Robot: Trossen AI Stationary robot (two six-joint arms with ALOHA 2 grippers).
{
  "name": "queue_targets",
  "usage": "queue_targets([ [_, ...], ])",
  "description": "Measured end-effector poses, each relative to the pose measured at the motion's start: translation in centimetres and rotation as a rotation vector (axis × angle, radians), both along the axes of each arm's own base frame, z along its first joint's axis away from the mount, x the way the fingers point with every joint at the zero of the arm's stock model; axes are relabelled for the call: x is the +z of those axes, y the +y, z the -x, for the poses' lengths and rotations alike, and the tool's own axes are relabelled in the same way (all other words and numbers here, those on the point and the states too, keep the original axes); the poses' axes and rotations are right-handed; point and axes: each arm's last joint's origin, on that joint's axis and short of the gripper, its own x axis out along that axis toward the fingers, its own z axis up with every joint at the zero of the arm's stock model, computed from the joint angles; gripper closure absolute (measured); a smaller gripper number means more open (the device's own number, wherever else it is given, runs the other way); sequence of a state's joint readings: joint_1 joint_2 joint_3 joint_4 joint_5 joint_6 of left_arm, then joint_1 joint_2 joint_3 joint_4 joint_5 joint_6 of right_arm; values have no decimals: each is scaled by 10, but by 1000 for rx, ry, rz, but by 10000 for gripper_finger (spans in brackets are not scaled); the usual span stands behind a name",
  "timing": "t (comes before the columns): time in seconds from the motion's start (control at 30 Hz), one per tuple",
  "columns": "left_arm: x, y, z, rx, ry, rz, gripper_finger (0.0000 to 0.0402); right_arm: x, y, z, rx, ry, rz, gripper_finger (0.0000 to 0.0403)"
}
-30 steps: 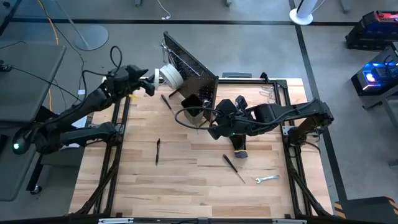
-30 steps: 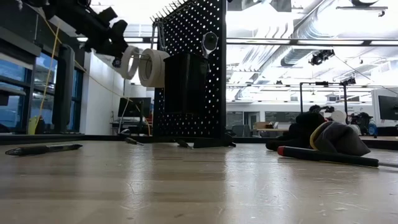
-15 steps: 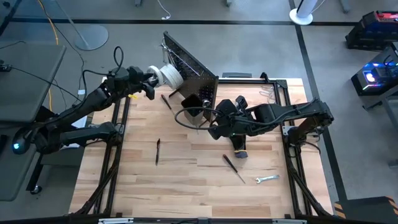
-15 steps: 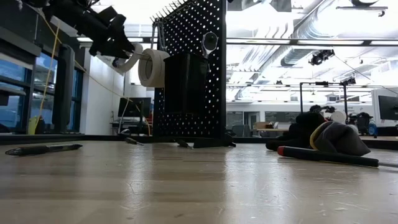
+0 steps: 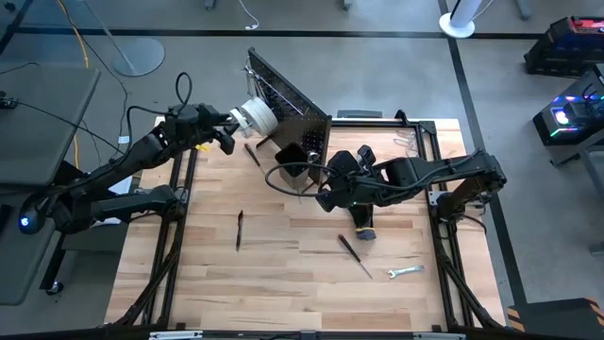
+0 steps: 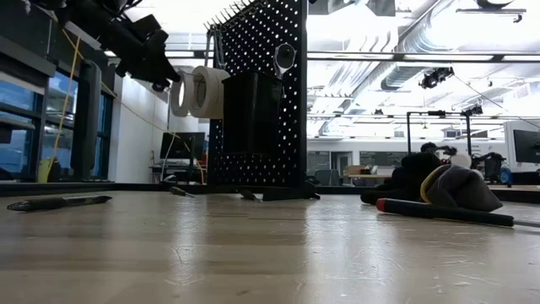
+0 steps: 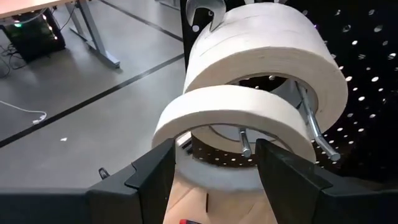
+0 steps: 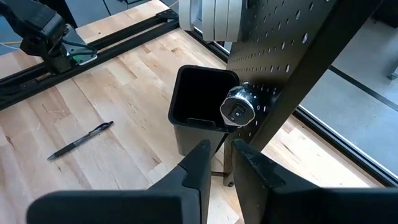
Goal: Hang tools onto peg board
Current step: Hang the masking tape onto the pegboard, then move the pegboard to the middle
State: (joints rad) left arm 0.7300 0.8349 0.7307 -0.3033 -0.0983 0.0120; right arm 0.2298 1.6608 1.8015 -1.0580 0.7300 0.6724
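Note:
The peg board (image 5: 283, 94) stands upright at the table's far side, with a black bin (image 8: 202, 106) and a silver ratchet head (image 8: 236, 111) on it. A wide white tape roll (image 7: 267, 50) hangs on a wire hook (image 7: 317, 134). A thin white tape roll (image 7: 230, 112) sits just in front of it, with one of the hook's prongs through its hole. My left gripper (image 7: 214, 152) is part open around this thin roll. My right gripper (image 8: 219, 149) hovers in front of the bin, slightly open, with nothing between its fingers. My left gripper has the thin roll between its two fingers, one finger (image 7: 155, 174) on each side of the ring's near part (image 7: 186, 124). The fingers hide the spot they touch. They come about level from the table's left. The roll stands upright, clear of the table.
On the table lie a dark pen (image 5: 240, 229), a slim screwdriver (image 5: 355, 253), another screwdriver (image 5: 252, 153) by the board's foot, a silver wrench (image 5: 406, 272) and a dark glove-like bundle (image 5: 363, 227). The black table frame (image 5: 179, 217) runs along both sides.
My left gripper has turned at the wrist and shifted a little. The thin roll has gone from tilted to upright and has closed up against the wide roll on the hook.

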Motion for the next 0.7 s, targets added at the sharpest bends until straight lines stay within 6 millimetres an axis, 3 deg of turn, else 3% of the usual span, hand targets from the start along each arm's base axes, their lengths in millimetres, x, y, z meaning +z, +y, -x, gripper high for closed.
queue_targets([
  [0.4, -13, -11, 12, 11, 119, 139, 187, 0, 0, 0, 1, -1, -7, 345],
  [0.53, -13, -12, 14, 25, 106, 158, 187, 0, -6, -1, -87, -47, -12, 343],
  [0.7, -11, -14, 16, 28, 90, 152, 187, -2, -10, 3, -109, -7, 1, 302],
])
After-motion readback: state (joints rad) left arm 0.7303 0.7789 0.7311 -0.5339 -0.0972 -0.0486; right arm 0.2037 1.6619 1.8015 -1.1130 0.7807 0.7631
